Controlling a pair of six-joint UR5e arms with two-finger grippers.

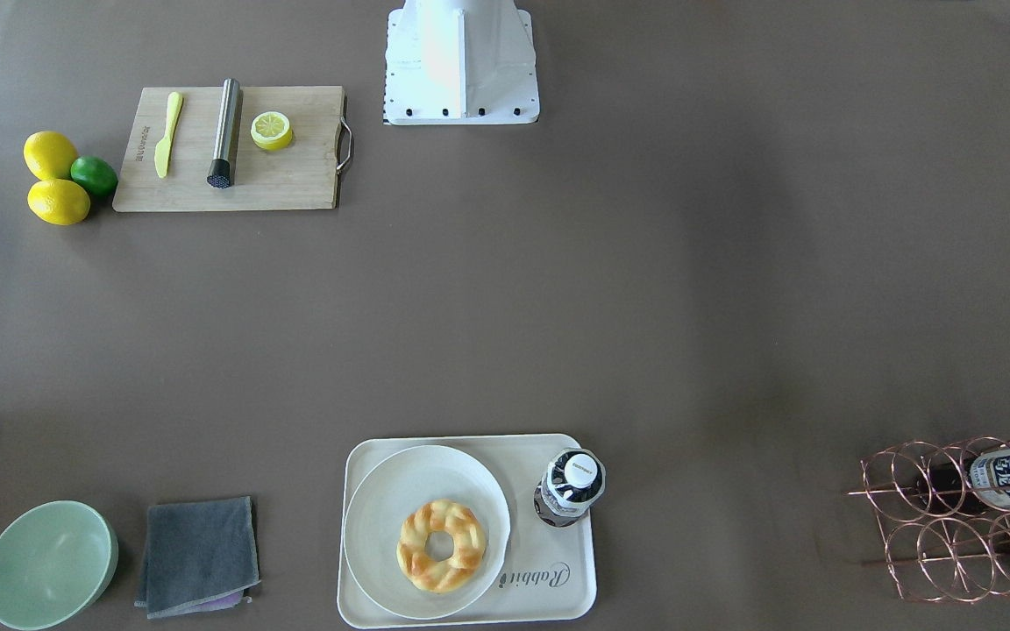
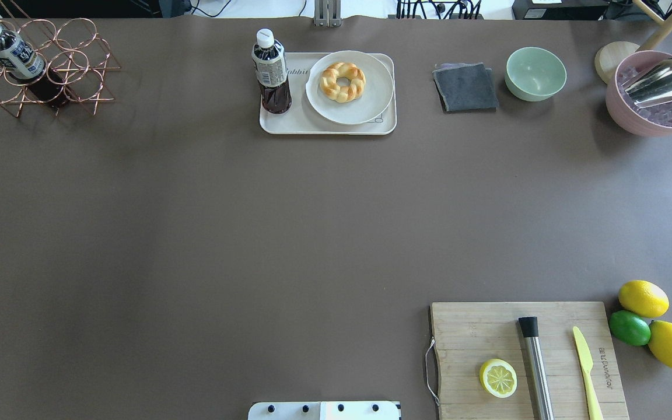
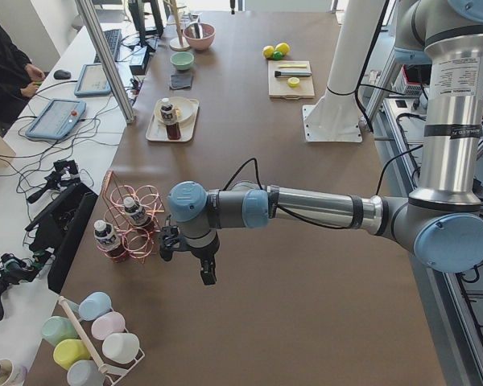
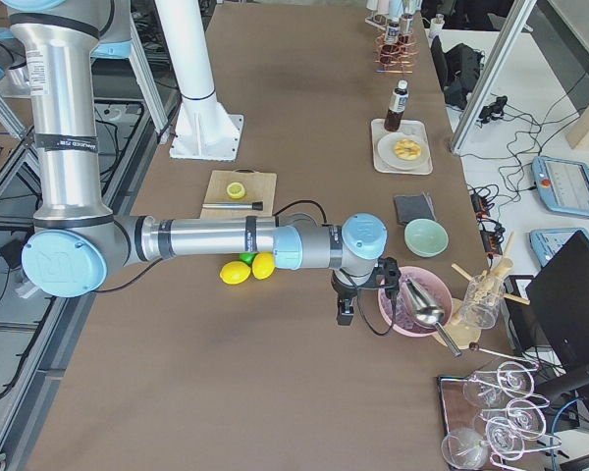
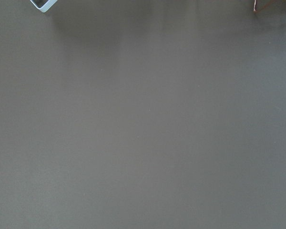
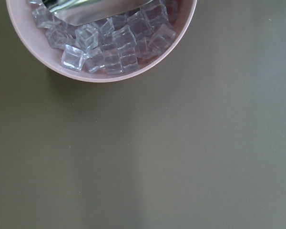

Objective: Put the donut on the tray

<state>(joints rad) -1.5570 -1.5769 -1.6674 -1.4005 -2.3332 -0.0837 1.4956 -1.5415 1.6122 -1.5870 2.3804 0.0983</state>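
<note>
Resting: braided donut [image 1: 440, 546] on round plate [image 1: 382, 508].

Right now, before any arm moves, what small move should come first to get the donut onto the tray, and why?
Probably bring the right hand from beside the pink ice bowl toward the donut. The donut lies on the round plate, not on the tray itself, and the bottle stands at the plate's left side, so this approach looks freer.

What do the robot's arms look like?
The left arm and right arm are shiny silver tubes with round pale-blue joint caps. A thin black cable runs along each. The left gripper and right gripper are small and black.
</note>
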